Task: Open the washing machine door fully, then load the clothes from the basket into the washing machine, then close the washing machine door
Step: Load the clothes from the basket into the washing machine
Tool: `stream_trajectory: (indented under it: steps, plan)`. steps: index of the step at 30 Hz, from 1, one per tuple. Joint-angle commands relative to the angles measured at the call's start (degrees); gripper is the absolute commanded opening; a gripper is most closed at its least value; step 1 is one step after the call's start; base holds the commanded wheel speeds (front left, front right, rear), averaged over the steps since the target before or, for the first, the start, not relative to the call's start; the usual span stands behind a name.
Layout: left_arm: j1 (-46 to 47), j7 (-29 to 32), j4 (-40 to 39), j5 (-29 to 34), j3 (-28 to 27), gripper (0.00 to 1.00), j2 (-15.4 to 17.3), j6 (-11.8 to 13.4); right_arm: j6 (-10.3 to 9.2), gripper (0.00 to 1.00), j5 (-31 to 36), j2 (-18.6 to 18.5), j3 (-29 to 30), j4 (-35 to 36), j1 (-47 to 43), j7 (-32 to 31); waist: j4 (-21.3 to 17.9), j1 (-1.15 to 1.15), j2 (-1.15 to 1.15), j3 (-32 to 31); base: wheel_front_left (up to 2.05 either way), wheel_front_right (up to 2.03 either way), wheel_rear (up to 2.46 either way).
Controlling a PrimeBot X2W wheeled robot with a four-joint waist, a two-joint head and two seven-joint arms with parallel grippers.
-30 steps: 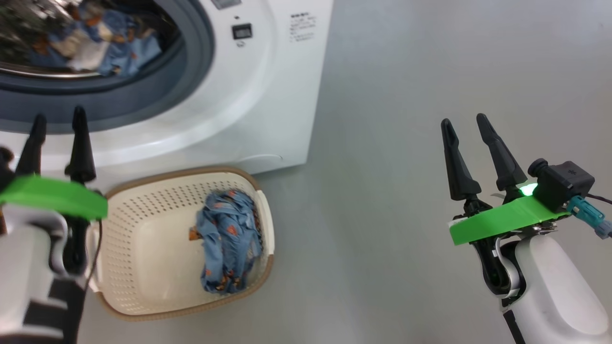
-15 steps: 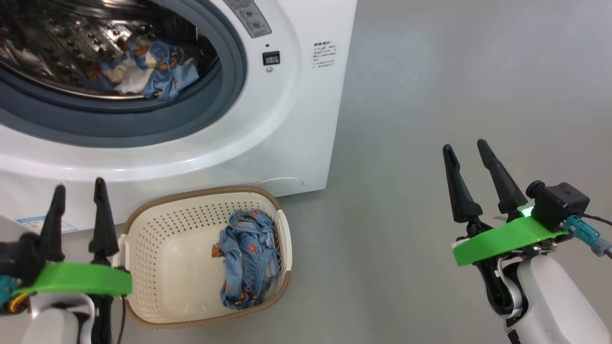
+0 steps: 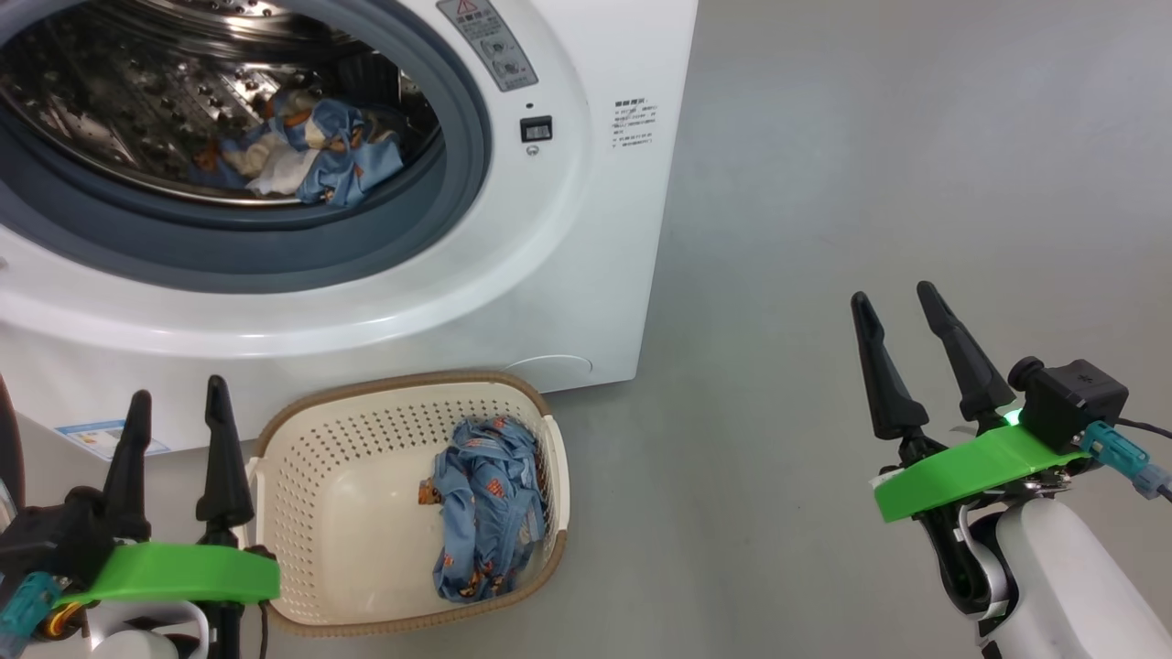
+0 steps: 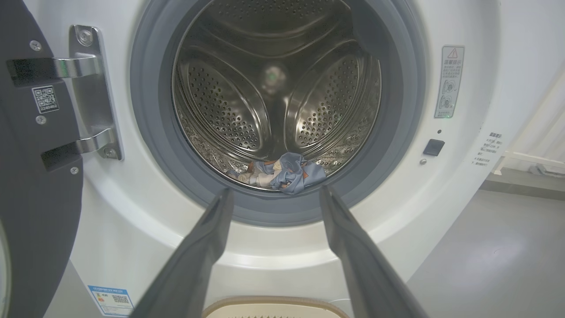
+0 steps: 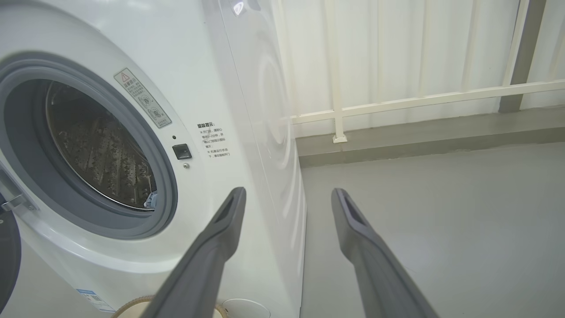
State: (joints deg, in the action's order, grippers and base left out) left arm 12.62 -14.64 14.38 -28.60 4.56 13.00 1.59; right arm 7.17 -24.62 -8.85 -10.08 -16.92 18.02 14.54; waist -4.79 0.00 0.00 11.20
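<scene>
Head view higher than before; left gripper (image 3: 178,388), right gripper (image 3: 892,292) splayed wide, empty.

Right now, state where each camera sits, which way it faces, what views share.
Head: high, looking down at the basket before the washing machine; left hand and right hand show.
Left wrist: low, facing the drum along its own fingers.
Right wrist: faces the machine's right front and floor; own fingers show.
Shared: clothes in the drum.
</scene>
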Motion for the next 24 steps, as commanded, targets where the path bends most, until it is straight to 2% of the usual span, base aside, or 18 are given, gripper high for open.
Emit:
stream_trajectory:
  steps: [1, 24]
  plan:
    - [0.31, -0.36, -1.73, 0.29, -1.89, 1.0, 1.05, 0.26, 0.32, 1.0, 0.16, -0.42, -1.39, 1.13, -0.5, 0.46, -0.08, 0.0, 0.0, -0.12, 0.0, 0.0, 0.0]
    - [-0.45, 0.23, -0.87, 0.08, -0.81, 1.0, 0.3, 0.19, 0.32, 1.0, -0.35, -1.22, -2.53, 0.75, -0.32, 0.46, -0.32, 0.0, 0.0, -0.41, 0.0, 0.0, 0.0]
